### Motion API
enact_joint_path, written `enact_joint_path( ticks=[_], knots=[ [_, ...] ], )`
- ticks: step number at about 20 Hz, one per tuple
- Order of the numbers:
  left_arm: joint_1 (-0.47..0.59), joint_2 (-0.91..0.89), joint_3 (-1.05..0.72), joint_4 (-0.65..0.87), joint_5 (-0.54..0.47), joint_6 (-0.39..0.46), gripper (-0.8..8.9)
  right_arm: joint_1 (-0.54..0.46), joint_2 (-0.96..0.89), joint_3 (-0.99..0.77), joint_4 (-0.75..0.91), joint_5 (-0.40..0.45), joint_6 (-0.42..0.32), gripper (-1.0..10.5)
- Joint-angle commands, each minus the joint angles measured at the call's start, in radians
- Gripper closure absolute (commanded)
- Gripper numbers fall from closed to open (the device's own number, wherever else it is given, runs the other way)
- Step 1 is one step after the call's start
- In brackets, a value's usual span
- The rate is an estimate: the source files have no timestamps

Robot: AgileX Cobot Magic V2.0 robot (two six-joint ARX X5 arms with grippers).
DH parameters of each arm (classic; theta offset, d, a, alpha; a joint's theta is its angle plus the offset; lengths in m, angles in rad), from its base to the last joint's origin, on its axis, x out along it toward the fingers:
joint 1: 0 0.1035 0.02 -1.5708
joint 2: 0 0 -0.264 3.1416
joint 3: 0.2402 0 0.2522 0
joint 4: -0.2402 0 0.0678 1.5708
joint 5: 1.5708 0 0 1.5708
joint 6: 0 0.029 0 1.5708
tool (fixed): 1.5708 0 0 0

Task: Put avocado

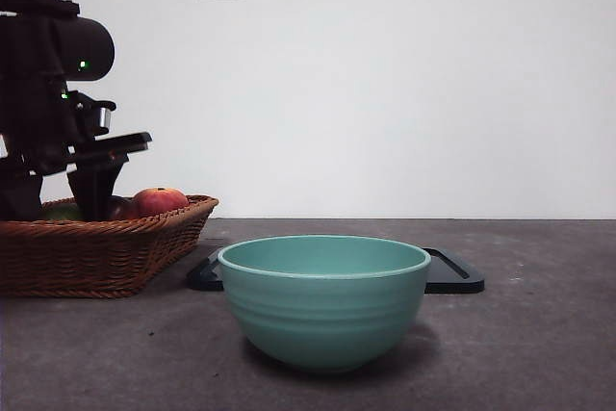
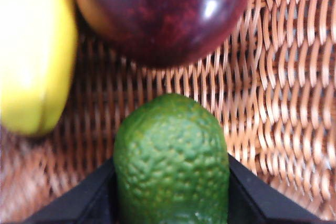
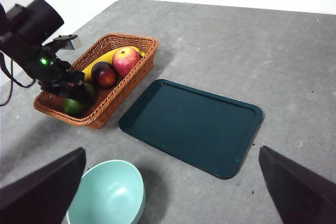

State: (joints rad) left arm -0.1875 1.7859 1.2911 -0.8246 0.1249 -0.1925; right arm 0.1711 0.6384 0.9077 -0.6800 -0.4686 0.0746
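Observation:
The avocado (image 2: 170,156), green and bumpy-skinned, lies on the floor of the wicker basket (image 2: 273,77). My left gripper (image 2: 170,192) is down in the basket with its two black jaws pressed against the avocado's sides, shut on it. In the right wrist view the avocado (image 3: 75,107) shows at the basket's near end under the left gripper (image 3: 76,94). From the front, the left arm hangs over the basket (image 1: 125,247) at the far left, its gripper (image 1: 96,201) inside. My right gripper (image 3: 170,153) is open, high above the table.
In the basket also lie a yellow banana (image 2: 31,51), a dark maroon fruit (image 2: 163,14) and a red-orange fruit (image 1: 159,201). A dark green tray (image 3: 191,124) lies beside the basket. A mint-green bowl (image 1: 324,300) stands in front of the tray.

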Motion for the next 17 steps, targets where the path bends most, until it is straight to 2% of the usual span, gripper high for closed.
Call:
enact_joint_path(
  ticks=[1,4,8,13,17],
  knots=[
    [-0.004,0.019,0.087,-0.072,-0.005,0.008,6.96,0.003,0.005,0.014,0.005,-0.002,-0.004,3.8],
    [-0.025,0.001,0.162,-0.184,-0.005,0.017,6.96,0.003,0.005,0.014,-0.002,-0.002,-0.004,3.8],
    [-0.108,-0.09,0.172,-0.235,-0.005,0.019,6.96,0.003,0.005,0.014,-0.004,-0.002,-0.003,3.8],
    [-0.32,-0.159,0.172,-0.277,-0.004,0.014,6.96,0.003,0.005,0.014,-0.003,-0.002,-0.004,3.8],
    [-0.497,-0.154,0.172,-0.224,-0.004,0.015,6.96,0.003,0.005,0.014,-0.003,-0.002,-0.004,3.8]
  ],
)
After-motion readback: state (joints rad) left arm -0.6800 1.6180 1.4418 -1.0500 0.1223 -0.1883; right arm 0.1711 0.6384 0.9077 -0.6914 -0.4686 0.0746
